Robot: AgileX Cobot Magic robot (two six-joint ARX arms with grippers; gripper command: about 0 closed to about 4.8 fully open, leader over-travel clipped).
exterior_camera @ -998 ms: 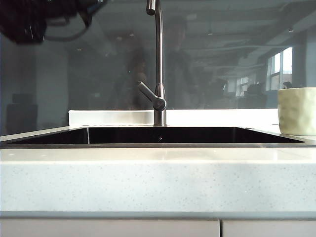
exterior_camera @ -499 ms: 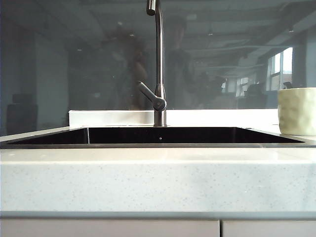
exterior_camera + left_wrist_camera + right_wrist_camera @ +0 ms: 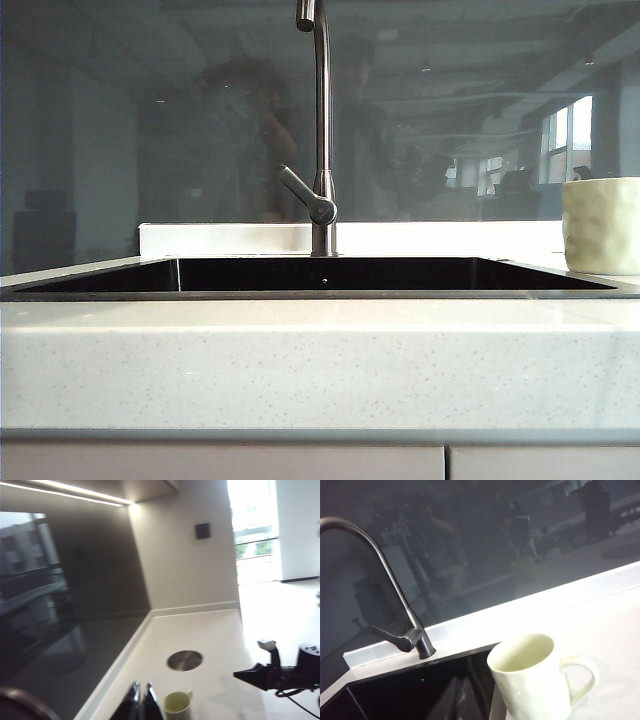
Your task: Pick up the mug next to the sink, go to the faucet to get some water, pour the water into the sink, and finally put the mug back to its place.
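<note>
Since the mug (image 3: 532,677) stands upright on the speckled counter (image 3: 300,370) just beside the black sink (image 3: 330,274), it looks set back in place. Both pincers are shut and empty: the right pincer (image 3: 461,700) hangs close above it, the left pincer (image 3: 141,703) well above. Its dimpled cream ceramic contrasts with the slim steel faucet (image 3: 395,600).

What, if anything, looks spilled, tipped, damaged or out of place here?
Nothing stands out. The mug stands upright on the counter beside the sink, the faucet is upright, and both the left gripper and right gripper are shut and empty.
</note>
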